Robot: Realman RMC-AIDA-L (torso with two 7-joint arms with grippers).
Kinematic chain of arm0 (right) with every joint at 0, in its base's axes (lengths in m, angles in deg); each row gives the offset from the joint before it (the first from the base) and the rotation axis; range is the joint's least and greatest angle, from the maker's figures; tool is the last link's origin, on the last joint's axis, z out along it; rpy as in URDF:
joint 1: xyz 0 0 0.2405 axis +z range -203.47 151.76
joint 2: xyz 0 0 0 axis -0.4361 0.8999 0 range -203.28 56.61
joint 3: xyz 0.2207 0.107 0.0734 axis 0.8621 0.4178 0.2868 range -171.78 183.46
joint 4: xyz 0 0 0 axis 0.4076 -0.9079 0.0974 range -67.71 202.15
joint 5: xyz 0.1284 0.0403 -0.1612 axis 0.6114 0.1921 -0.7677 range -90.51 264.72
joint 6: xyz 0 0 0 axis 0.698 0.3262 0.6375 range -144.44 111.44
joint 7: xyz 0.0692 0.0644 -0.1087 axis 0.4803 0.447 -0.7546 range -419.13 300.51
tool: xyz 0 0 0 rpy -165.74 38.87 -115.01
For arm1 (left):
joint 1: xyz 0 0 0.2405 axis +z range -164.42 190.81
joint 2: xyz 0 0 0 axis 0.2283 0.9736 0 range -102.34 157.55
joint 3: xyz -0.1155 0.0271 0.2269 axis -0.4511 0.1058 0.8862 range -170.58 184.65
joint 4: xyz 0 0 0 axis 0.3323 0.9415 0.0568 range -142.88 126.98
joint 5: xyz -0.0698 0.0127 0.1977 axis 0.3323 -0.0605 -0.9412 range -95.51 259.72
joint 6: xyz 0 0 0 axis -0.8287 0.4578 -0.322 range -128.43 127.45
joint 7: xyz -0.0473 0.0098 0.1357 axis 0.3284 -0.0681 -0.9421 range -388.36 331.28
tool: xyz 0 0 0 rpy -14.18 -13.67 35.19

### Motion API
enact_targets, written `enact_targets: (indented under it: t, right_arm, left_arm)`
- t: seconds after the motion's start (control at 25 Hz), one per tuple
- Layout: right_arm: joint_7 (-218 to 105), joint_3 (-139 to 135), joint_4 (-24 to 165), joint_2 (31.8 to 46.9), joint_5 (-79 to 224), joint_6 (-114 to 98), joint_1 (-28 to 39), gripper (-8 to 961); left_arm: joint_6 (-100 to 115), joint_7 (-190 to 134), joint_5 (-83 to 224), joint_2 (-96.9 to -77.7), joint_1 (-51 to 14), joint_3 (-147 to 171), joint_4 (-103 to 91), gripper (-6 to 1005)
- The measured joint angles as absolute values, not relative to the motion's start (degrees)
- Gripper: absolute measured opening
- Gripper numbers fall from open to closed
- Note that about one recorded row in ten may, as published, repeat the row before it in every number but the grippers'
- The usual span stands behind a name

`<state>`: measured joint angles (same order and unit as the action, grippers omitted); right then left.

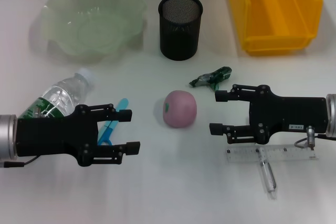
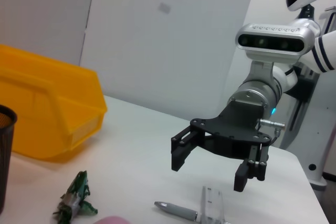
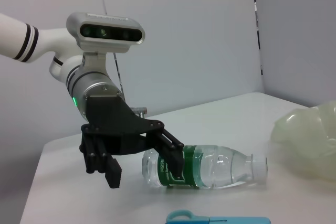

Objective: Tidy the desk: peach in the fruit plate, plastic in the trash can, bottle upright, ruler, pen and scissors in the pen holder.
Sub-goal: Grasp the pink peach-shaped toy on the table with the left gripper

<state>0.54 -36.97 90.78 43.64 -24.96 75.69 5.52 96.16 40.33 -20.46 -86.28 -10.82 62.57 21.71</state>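
Observation:
The pink peach (image 1: 180, 108) lies mid-table between my two grippers. My left gripper (image 1: 128, 129) is open to the peach's left, above the blue scissors (image 1: 110, 127) and beside the lying bottle (image 1: 58, 98). My right gripper (image 1: 218, 112) is open to the peach's right, over the clear ruler (image 1: 270, 154) and the pen (image 1: 266, 177). Crumpled green plastic (image 1: 211, 78) lies just behind the right fingers. At the back stand the pale green fruit plate (image 1: 89, 19), the black mesh pen holder (image 1: 180, 24) and the yellow trash can (image 1: 275, 9). The right wrist view shows the bottle (image 3: 210, 166) on its side.
The table top runs on below both arms. The left wrist view shows the right gripper (image 2: 210, 169) hanging above the ruler (image 2: 212, 205) and pen (image 2: 176, 210), with a white wall behind the table.

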Motion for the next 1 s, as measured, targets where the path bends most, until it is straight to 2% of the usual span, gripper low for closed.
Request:
enact_targets:
  t: [1.0]
  right_arm:
    - [0.4, -36.7, 90.8, 43.64, -25.0, 75.7, 5.5, 772]
  left_arm:
    - [97.7, 40.5, -20.8, -86.57, -11.3, 62.4, 23.3, 769]
